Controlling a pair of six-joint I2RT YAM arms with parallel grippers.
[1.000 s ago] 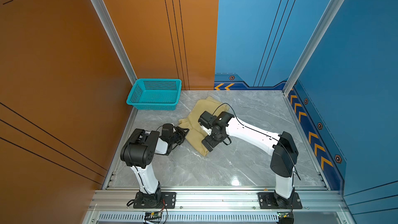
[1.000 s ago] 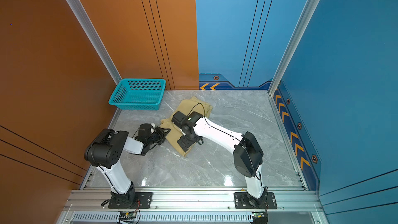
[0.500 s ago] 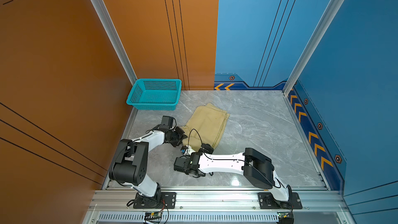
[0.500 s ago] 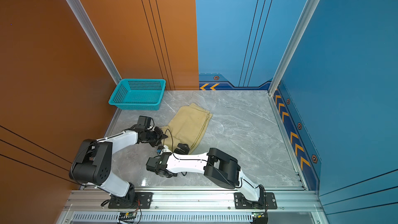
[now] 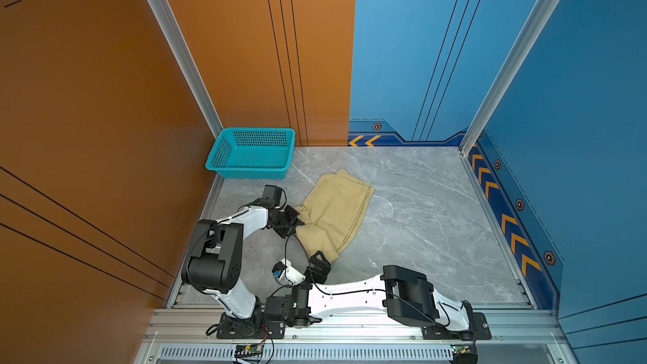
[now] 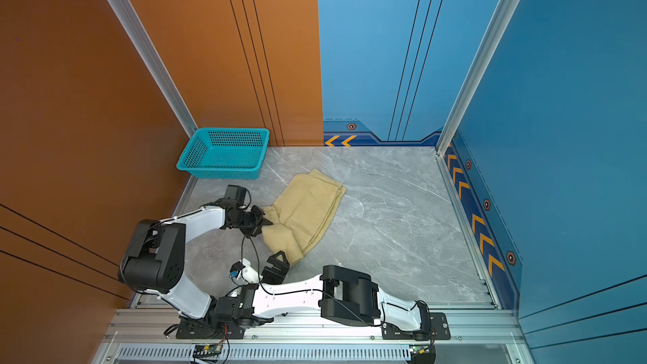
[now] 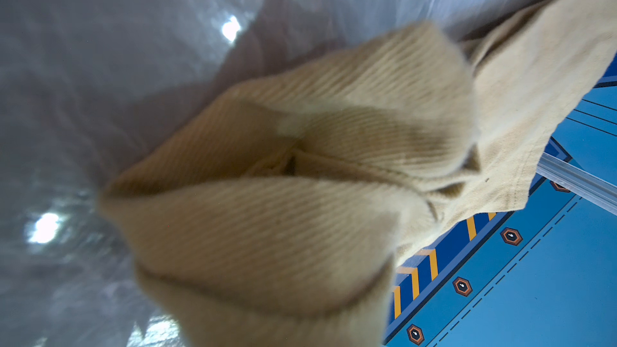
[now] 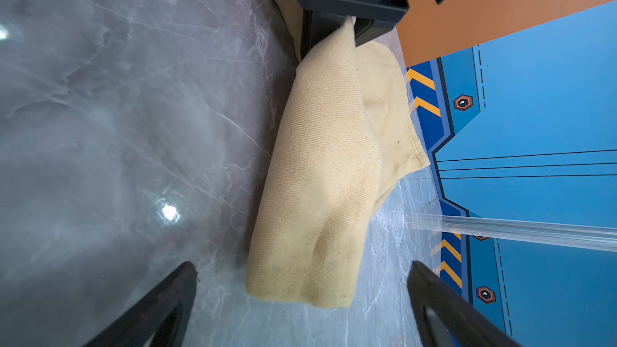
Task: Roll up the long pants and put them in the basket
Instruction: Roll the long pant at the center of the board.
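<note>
L gripper [image 5: 297, 223] clenched on pants [image 5: 336, 211] at their left edge (cloth bunched at the pinch). R gripper [image 5: 319, 265] jaws spread wide, empty, just beside pants' near end. Pants lie folded on table [image 5: 420, 204], near basket [image 5: 250, 150].

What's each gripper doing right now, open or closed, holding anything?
Left gripper: closed on an edge of the khaki-tan cotton long pants.
Right gripper: open, holding nothing.

Marble tabletop [image 5: 420, 211] holds long pants [image 5: 336, 211], teal basket [image 5: 247, 171].
</note>
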